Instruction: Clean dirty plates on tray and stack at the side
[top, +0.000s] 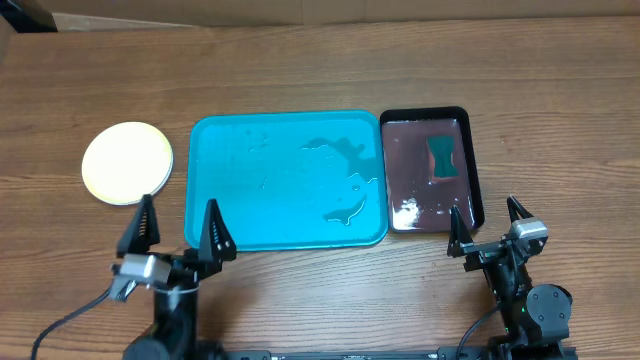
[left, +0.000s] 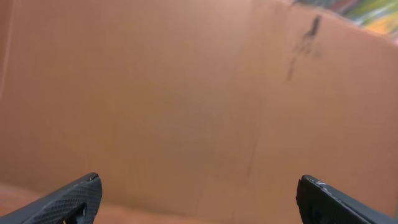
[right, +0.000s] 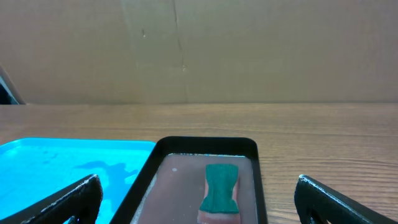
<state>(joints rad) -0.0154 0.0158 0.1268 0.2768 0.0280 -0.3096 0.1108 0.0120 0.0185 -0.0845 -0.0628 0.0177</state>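
Item 1. Bench (top: 320, 60): brown wood-grain top that carries everything listed below.

Item 2. Tray (top: 230, 180): large, turquoise, rectangular with rounded corners. It lies at the middle of the bench, long side left to right. Puddles (top: 340, 170) of clear water sit on its right half. In the right wrist view only its right end (right: 37, 162) shows.

Item 3. Plates (top: 126, 162): round and stacked on the bare bench to the left of the tray, apart from its rim. The top one is pale yellow, and the edge of a lighter plate shows beneath it on the right side. The number in the stack cannot be told from above.

Item 4. Black tray (top: 425, 113): smaller, just beside the right end of the tray. It holds murky brownish water and a green sponge (top: 442, 158), also seen from the right wrist (right: 220, 186).

Item 5. Left claw (top: 180, 200): at the near edge of the bench, by the near-left corner of the tray. Its jaws are spread wide with nothing between them. Its own camera (left: 198, 179) faces a plain cardboard wall (left: 186, 93).

Item 6. Right claw (top: 484, 206): at the near end of the black tray, jaws likewise spread wide and gripping nothing (right: 196, 178)
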